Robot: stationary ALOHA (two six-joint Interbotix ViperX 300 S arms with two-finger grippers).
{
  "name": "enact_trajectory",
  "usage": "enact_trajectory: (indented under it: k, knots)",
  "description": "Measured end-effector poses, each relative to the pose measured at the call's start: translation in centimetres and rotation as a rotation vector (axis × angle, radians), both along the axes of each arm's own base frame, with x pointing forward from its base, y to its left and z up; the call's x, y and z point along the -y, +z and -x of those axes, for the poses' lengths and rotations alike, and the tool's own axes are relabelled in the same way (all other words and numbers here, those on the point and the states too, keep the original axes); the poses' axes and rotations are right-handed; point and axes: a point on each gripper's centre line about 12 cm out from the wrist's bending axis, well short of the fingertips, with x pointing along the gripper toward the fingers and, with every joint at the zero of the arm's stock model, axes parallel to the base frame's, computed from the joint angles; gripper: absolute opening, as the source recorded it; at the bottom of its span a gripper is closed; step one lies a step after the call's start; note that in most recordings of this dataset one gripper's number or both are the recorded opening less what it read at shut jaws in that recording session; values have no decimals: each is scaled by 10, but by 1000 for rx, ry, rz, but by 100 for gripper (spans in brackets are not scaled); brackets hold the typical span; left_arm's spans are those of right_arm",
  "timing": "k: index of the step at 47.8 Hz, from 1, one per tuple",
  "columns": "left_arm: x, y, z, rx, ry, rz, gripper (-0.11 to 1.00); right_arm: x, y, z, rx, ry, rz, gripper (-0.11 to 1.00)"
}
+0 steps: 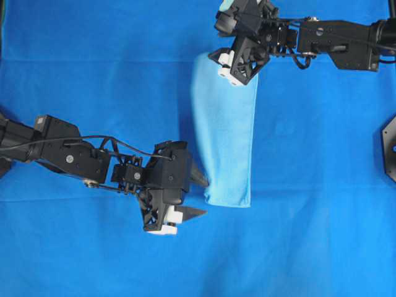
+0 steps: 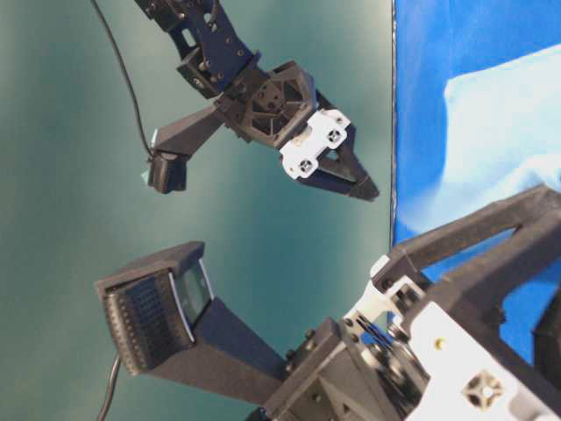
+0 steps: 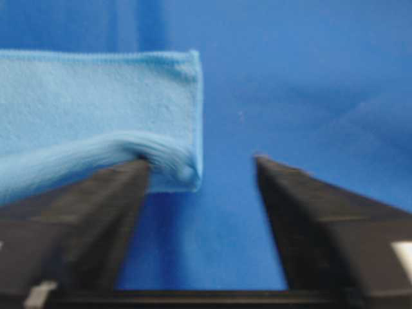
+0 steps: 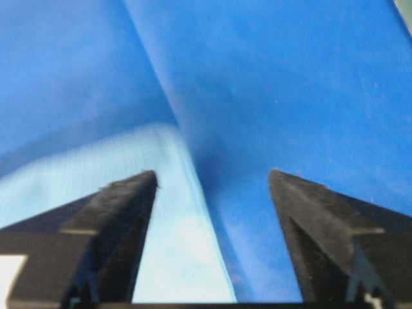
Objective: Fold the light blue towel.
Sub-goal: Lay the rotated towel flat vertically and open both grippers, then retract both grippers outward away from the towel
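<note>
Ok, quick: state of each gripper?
Left gripper: open, one finger touching the thin light blue microfibre towel.
Right gripper: open, holding nothing.

Royal-blue cloth backdrop [image 1: 93, 74] spread flat with faint creases, black mount [image 1: 388, 147] at right edge

You get bright, even light from overhead, with only a soft shadow beside the light blue towel [image 1: 224, 133] and no glare. Both wrist views are blurred: the near fingers [image 3: 96, 219] are out of focus, and the towel's fold smears. The table-level picture sits turned sideways.
</note>
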Motion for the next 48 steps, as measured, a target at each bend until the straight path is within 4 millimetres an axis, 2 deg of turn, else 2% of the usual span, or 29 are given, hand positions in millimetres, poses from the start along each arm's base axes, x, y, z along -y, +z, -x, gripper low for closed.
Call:
enact_trajectory:
  k: [4,12,20,33,40,43,48]
  knots:
    - [-2,2,3,-19,0,-6,88,0,-1,1,-14,-2,1,63]
    - [-4,19,12,-55,0,-12,85,0,2,5,-30,-15,2,64]
    - [-9,49,36,-101,0,-13,84,-11,27,20,-4,-16,18,64]
    - [-18,95,77,0,0,2,84,-62,66,61,97,61,35,64]
    - [-38,109,101,109,34,-8,84,-93,74,86,166,125,19,64]
    - [-52,114,113,179,67,-17,84,-102,76,96,206,144,6,64]
    - [-64,119,130,268,90,-38,84,-111,75,112,267,161,-12,64]
